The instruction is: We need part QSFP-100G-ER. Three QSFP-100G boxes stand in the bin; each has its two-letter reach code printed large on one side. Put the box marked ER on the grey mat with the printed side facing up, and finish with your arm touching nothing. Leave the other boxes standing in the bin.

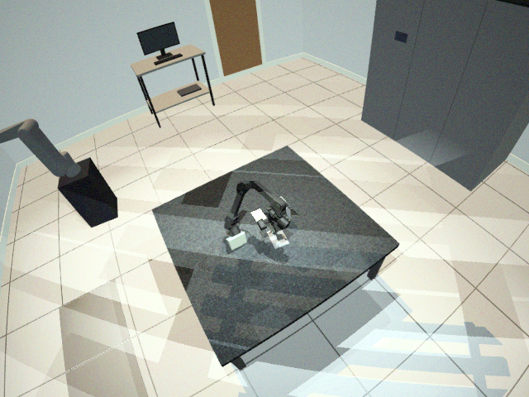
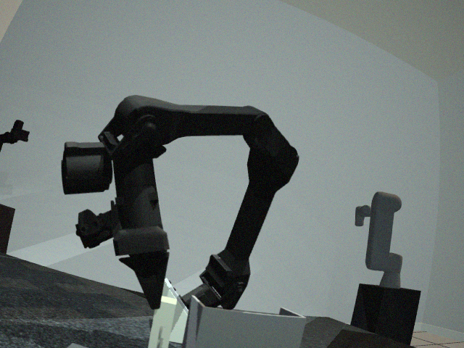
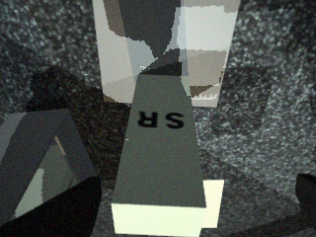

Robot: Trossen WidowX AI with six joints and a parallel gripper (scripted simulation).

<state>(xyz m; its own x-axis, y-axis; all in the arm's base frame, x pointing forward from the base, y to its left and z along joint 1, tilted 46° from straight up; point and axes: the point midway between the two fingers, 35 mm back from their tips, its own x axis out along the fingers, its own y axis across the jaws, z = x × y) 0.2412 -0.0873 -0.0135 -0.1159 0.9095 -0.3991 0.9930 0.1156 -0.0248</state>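
Observation:
In the wrist view a tall box stands right below the camera, with "SR" printed large on its shaded side and its pale top near the frame's bottom. The pale corner of a second box shows behind it; its marking is hidden. I cannot make out a third box or the bin's walls. My gripper is open and empty, fingers wide to either side just above the box tops. The flat pale grey mat lies just beyond the boxes, partly under the arm's shadow.
A white open-topped container stands beside the arm's base, close to the boxes. A thin see-through pane slants up next to the box. All rest on the dark speckled table. A grey robot arm stands on the floor.

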